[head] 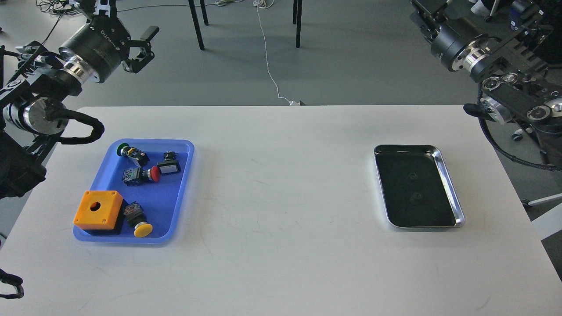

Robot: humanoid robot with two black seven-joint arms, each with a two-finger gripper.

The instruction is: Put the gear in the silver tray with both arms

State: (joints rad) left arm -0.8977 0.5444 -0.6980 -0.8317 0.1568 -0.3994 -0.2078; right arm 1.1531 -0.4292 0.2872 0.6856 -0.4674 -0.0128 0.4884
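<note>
The silver tray [415, 206] lies on the right half of the white table, and its dark bottom holds nothing. The gear lies in a blue plastic tray [175, 197] on the left: an orange box with a round hole [97, 210], a yellow push button [141, 223], a red one [141, 174], a green one [128, 151] and a small white-faced switch [169, 167]. My left gripper [146, 44] is open and empty, raised beyond the table's far left corner. My right gripper [423, 11] is cut off by the top edge, high at the far right.
The white table [281, 210] spans the view, with bare surface between the two trays. Beyond its far edge are chair legs [197, 26] and a white cable [268, 57] on the grey floor. My right arm's joints [513, 96] hang over the table's far right corner.
</note>
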